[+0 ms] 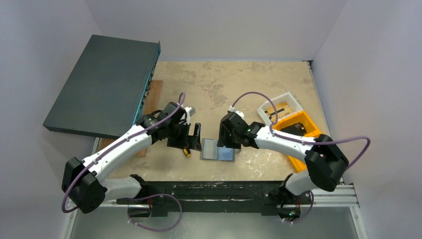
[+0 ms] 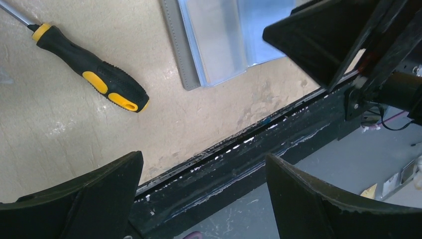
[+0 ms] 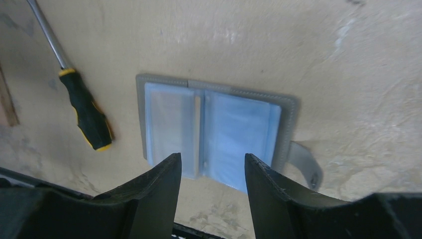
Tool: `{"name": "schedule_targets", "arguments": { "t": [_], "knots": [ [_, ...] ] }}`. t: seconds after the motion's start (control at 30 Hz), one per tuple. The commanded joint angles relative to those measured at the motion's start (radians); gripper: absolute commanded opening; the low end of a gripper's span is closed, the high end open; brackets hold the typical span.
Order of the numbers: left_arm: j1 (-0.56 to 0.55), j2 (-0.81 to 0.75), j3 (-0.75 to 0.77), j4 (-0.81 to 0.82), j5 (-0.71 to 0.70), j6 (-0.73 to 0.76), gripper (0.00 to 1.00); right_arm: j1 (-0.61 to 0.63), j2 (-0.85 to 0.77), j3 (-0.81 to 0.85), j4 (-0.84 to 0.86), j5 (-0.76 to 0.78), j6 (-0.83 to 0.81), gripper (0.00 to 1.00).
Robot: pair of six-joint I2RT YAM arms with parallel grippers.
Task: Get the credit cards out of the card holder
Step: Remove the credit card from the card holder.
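The right claw (image 3: 211, 162) hangs with its jaws partly apart, gripping nothing, over the far edge of the card holder (image 3: 219, 124). The holder lies spread open on the counter (image 3: 348, 74), showing 2 pale blue pockets; whether cards sit inside I cannot tell. A screwdriver (image 3: 87, 112) lies just beside it. The left claw (image 2: 201, 162) is wide open and empty. Farther right, an orange bin (image 1: 298, 127) and a white bin (image 1: 279, 105) each hold dark items.

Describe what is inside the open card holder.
Two pale blue sleeves, one on each half of the card holder. Whether cards sit in them cannot be told. The right claw covers part of its far edge.
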Motion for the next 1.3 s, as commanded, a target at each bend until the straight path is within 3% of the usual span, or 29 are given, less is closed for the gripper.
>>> {"name": "schedule_targets", "arguments": {
  "t": [0.0, 0.43, 0.8, 0.93, 1.27],
  "knots": [
    [0.007, -0.004, -0.019, 0.051, -0.036, -0.077, 0.93, 0.060, 0.056, 0.061, 0.060, 0.036, 0.020, 0.49],
    [0.007, -0.018, -0.035, 0.041, -0.067, -0.101, 0.93, 0.132, 0.224, 0.144, 0.056, 0.094, 0.017, 0.48],
    [0.007, -0.013, -0.058, 0.062, -0.064, -0.110, 0.93, 0.141, 0.287, 0.113, 0.073, 0.086, 0.035, 0.48],
    [0.007, -0.008, -0.071, 0.074, -0.058, -0.113, 0.93, 0.141, 0.280, 0.056, 0.105, 0.041, 0.058, 0.41],
    [0.006, 0.044, -0.089, 0.142, -0.012, -0.134, 0.87, 0.109, 0.262, -0.068, 0.248, -0.062, 0.085, 0.12]
  ]
}}
